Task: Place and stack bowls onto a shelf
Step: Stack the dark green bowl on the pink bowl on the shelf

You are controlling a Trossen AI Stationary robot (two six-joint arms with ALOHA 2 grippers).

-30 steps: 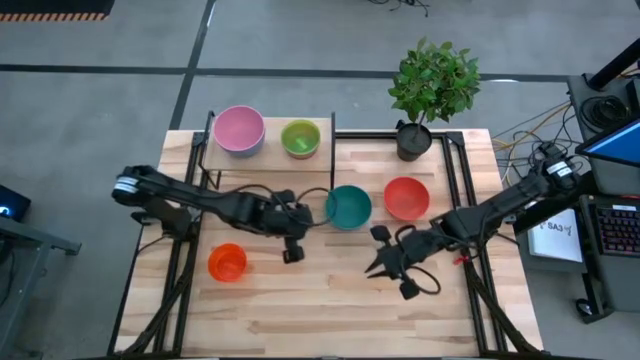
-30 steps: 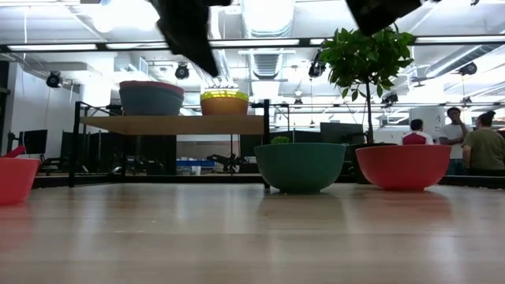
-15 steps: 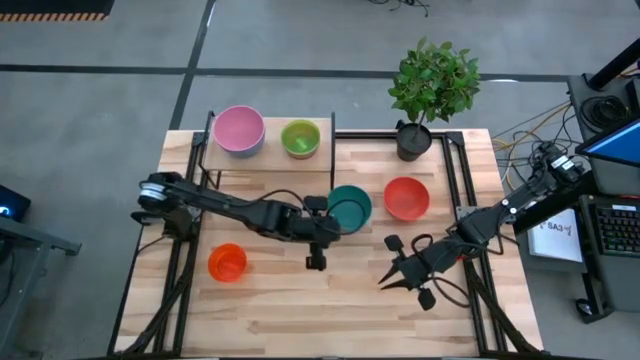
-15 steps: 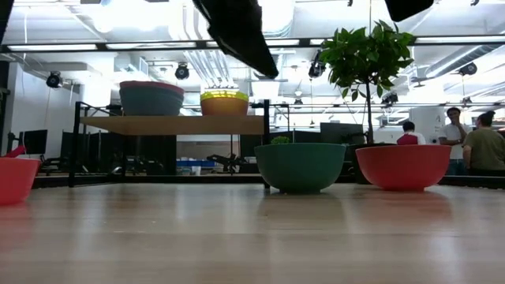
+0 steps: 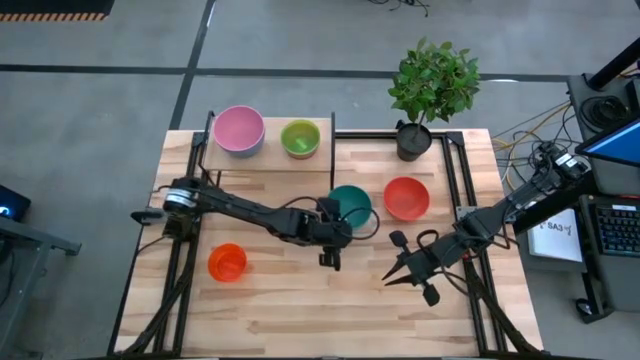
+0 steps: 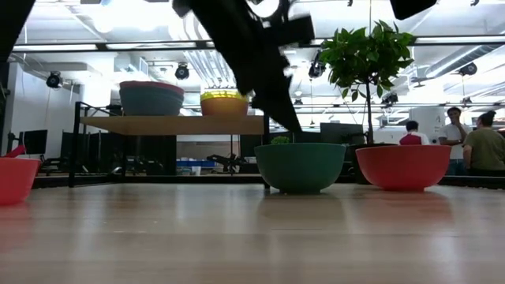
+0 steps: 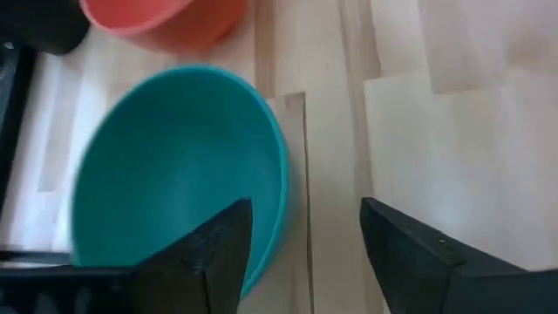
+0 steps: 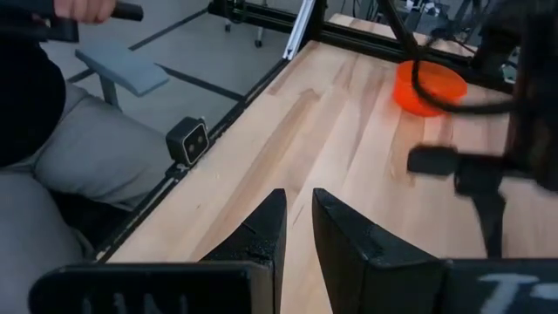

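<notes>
A teal bowl [image 5: 352,203] [image 6: 300,166] sits on its base mid-table, with a red bowl [image 5: 406,198] to its right and an orange bowl [image 5: 227,262] near the left. On the shelf [image 5: 268,160] [image 6: 173,125] rest a pink-topped stack [image 5: 239,129] and a green-topped stack [image 5: 300,137]. My left gripper [image 5: 337,212] [image 7: 305,209] is open just above the teal bowl's near-left rim [image 7: 277,187], one finger over the hollow and one outside. My right gripper [image 5: 392,278] [image 8: 298,196] hovers at the near right, with a narrow gap and nothing in it.
A black pot with a green plant [image 5: 413,140] stands at the far right behind the red bowl. Black frame rails [image 5: 460,200] run along both table sides. A seated person [image 8: 35,131] is beyond the table edge. Bare wood [image 5: 300,310] lies along the near edge.
My left gripper has travelled toward the table's right edge, from beside the orange bowl to the teal bowl, and has come down close to the bowl's rim. My right gripper has drifted slightly toward the near edge. No bowl has moved.
</notes>
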